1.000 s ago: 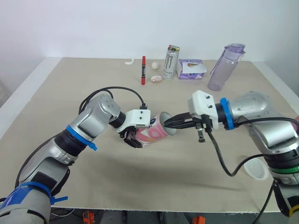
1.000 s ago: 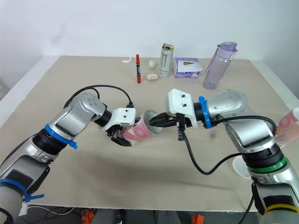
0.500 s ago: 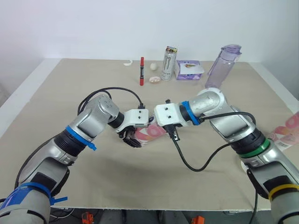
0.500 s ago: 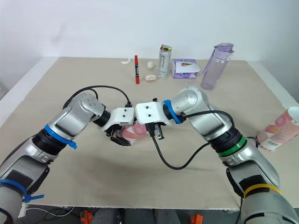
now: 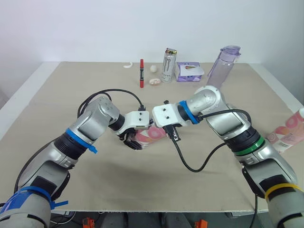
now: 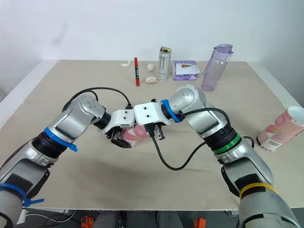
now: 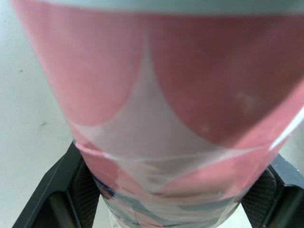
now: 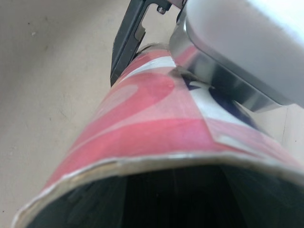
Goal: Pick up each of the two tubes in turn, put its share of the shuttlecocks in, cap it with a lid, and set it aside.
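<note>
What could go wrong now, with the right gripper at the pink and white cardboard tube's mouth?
The left gripper clamps the pink and white cardboard tube far from its open mouth, so a push from the right gripper might lever it loose or dent the rim. The second pink tube stands near the right edge of the beige table and might be knocked over.

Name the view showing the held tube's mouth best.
Right wrist view: the tube's rim is close up. Left wrist view shows its pink wall in the left hand; in eye views the right hand covers the mouth.
</note>
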You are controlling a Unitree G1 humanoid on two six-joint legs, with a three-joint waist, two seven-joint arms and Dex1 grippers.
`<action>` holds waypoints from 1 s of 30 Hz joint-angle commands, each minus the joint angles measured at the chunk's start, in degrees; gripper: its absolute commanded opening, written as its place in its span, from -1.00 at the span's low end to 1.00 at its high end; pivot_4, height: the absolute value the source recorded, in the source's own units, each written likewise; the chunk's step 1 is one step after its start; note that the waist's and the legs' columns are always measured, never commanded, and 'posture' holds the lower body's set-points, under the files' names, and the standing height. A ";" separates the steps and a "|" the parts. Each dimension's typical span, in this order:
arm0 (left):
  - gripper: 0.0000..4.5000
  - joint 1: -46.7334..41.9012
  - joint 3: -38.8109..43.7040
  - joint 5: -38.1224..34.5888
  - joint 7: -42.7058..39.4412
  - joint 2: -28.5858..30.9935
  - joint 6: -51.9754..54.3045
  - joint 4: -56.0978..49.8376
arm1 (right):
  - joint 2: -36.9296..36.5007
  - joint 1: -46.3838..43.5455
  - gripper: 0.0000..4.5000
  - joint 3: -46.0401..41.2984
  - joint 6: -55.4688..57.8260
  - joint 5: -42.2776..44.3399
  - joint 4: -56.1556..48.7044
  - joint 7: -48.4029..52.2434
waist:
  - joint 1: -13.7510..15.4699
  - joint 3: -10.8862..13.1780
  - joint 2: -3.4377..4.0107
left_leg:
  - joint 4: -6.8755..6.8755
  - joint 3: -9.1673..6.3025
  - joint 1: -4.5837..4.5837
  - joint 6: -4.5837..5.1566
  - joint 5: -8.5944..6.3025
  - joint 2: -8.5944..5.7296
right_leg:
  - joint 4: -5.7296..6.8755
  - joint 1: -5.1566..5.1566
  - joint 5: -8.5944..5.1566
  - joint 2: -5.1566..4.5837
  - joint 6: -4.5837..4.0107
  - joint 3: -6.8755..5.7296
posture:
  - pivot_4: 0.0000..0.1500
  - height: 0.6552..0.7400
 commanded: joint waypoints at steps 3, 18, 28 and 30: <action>0.61 1.58 -1.21 0.96 0.81 -0.05 -0.98 0.24 | -3.88 -1.26 -0.95 -9.41 2.18 5.65 -4.24 1.09 | 0.15 0.08 -0.04 | 0.00 0.01 -0.10 -0.01 0.01 0.00 | 0.00 -0.07 -0.03 -0.02 0.01 0.00 | 1.00 1.00; 0.61 7.16 4.08 -3.53 2.17 -1.20 -4.36 -0.73 | -18.28 12.37 -0.95 -30.35 19.54 22.31 -13.16 -1.62 | 0.31 0.09 -0.07 | -0.10 -0.03 -0.29 -0.07 -0.01 -0.14 | -0.01 -0.08 -0.54 -0.16 0.19 0.00 | 1.00 1.00; 0.61 20.92 16.12 -13.57 9.19 -8.93 -18.83 -3.61 | -24.96 27.25 -0.95 -36.74 21.41 25.50 -20.00 -4.39 | 1.22 0.17 -0.11 | -0.03 -0.14 -0.67 -0.18 -0.08 -0.35 | -0.11 -0.17 -0.61 -0.39 0.55 -0.03 | 1.00 1.00; 0.61 22.62 16.13 -13.96 10.76 -11.00 -22.12 -3.19 | -25.86 28.81 -0.95 -37.32 21.36 26.11 -20.33 -4.48 | 1.31 0.18 -0.11 | -0.01 -0.18 -0.77 -0.19 -0.08 -0.35 | -0.31 -0.17 -0.59 -0.40 0.55 -0.08 | 1.00 1.00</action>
